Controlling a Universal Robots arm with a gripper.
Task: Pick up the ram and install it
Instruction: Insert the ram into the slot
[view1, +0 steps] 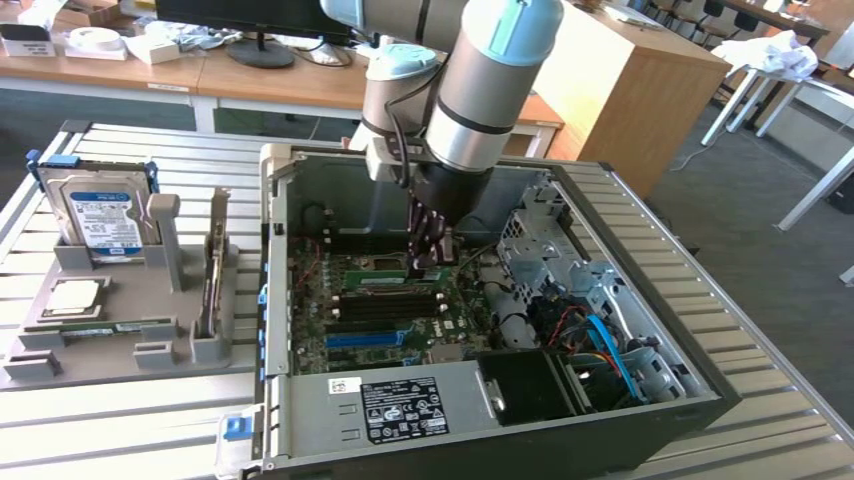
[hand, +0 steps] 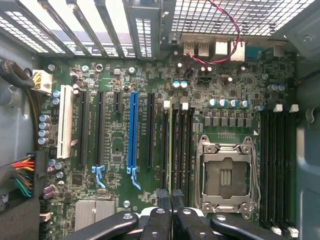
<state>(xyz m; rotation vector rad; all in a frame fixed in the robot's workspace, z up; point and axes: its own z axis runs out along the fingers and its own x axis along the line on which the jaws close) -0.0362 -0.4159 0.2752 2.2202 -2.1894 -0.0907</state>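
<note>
The fingers (hand: 163, 201) are pinched together on the ram (hand: 171, 150), which stands edge-on along the memory slots (hand: 184, 150) beside the empty CPU socket (hand: 225, 175), so the push should go straight down and evenly, with no tilt, until the white end clips (hand: 166, 104) latch.

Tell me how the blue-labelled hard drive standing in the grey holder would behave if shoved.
The hard drive looks like a rigid metal box, so probably stiff and heavy for its size. It stands on edge in the grey holder, so a shove near its top might tip it.
</note>
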